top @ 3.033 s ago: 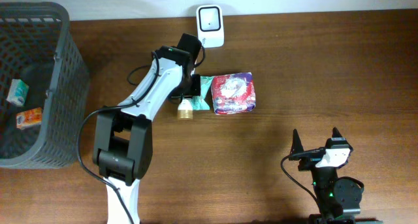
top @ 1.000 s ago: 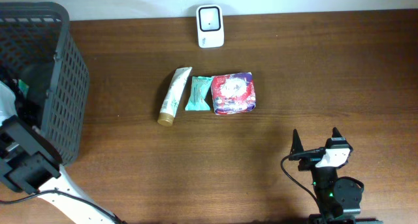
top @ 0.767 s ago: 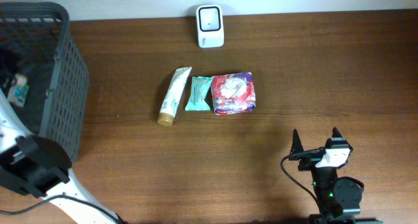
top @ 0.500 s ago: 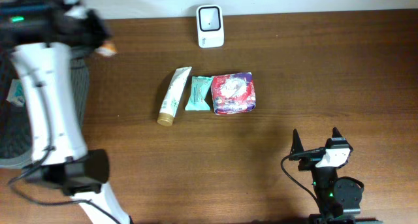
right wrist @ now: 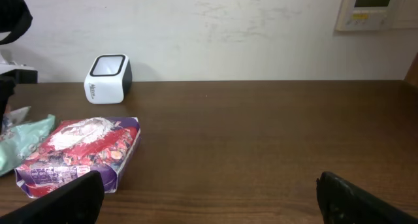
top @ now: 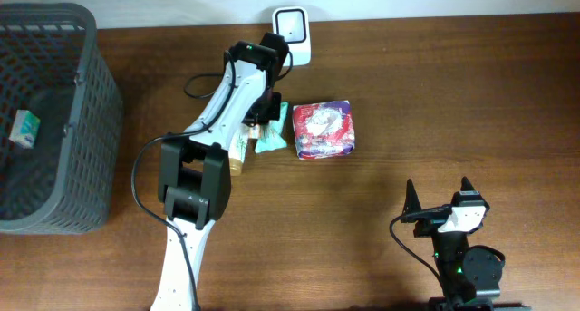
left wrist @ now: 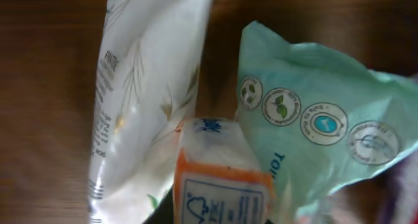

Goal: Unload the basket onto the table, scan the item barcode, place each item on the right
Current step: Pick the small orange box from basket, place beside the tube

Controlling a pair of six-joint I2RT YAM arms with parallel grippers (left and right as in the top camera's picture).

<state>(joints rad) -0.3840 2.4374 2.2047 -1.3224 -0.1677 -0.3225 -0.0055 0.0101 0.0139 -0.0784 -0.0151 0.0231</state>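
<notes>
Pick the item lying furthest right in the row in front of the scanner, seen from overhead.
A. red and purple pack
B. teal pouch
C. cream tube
A: the red and purple pack lies right of the teal pouch, and the cream tube lies left of that pouch.

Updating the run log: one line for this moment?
left gripper: over tube and teal packet, orange box at its jaws, grip unclear | right gripper: open, empty | scanner: table's back edge
</notes>
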